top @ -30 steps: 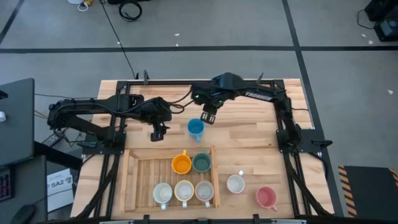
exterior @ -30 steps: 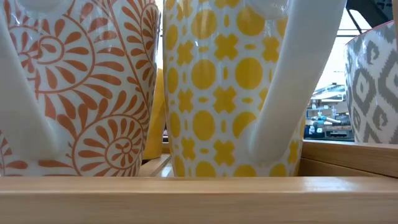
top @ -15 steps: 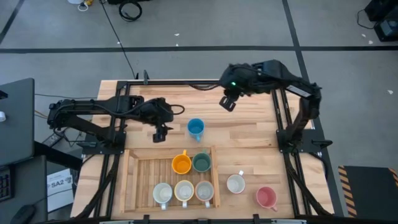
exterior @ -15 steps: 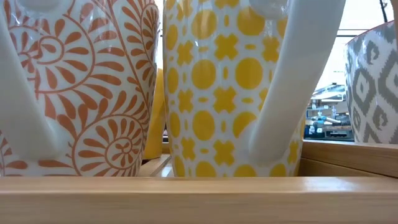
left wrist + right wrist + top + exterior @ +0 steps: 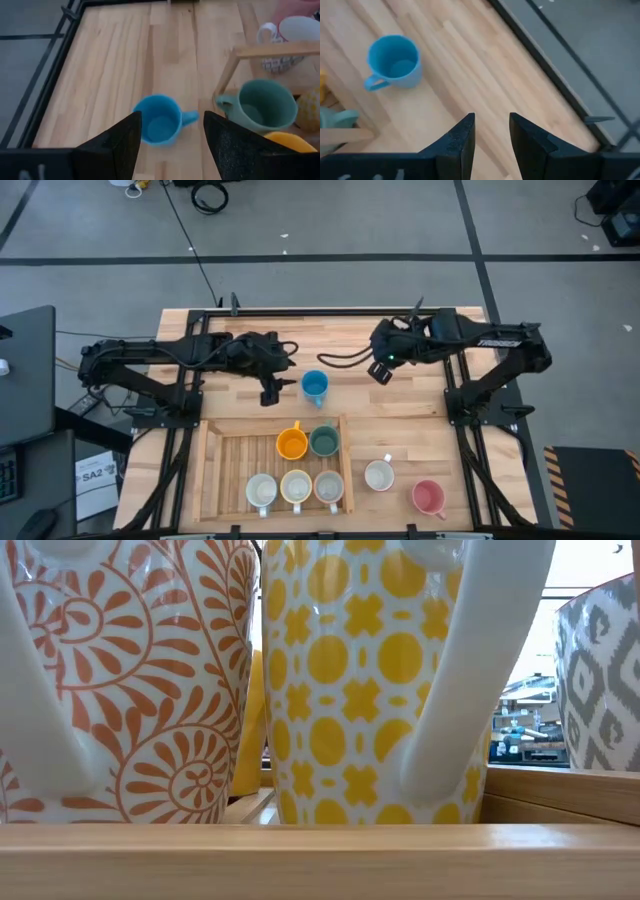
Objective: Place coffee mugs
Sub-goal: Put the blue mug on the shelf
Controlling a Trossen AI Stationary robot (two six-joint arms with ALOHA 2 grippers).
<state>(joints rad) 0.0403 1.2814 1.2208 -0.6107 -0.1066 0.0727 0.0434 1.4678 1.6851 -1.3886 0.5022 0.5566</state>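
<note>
A blue mug [image 5: 314, 387] is seen standing upright on the bare wooden counter [image 5: 400, 395], just beyond the far edge of a slatted wooden tray [image 5: 224, 470], with its handle turned toward the tray. The left hand [image 5: 269, 392] is held just beside this mug, at its nine o'clock in the high view, with its fingers [image 5: 112, 147] partly open and nothing between them; in the left wrist view the mug is framed in the gap between the two fingers without being touched.

The right hand [image 5: 379, 371] is found at the mug's two o'clock, apart from it, over bare counter. Its fingers [image 5: 457, 142] are partly open and nothing is gripped.

Inside the tray, an orange mug [image 5: 291, 443] and a dark green mug [image 5: 324, 441] are set side by side at the far right. Along the near edge three pale mugs are lined up: one with an orange leaf pattern [image 5: 261, 490], one with yellow dots [image 5: 296, 486] and one with a grey pattern [image 5: 328, 486]. The first two fill the low view.

On the counter at three o'clock from the tray, a white mug [image 5: 378, 475] is placed just outside it, and a pink mug [image 5: 428, 498] lies farther toward four o'clock, near the counter's front.
</note>
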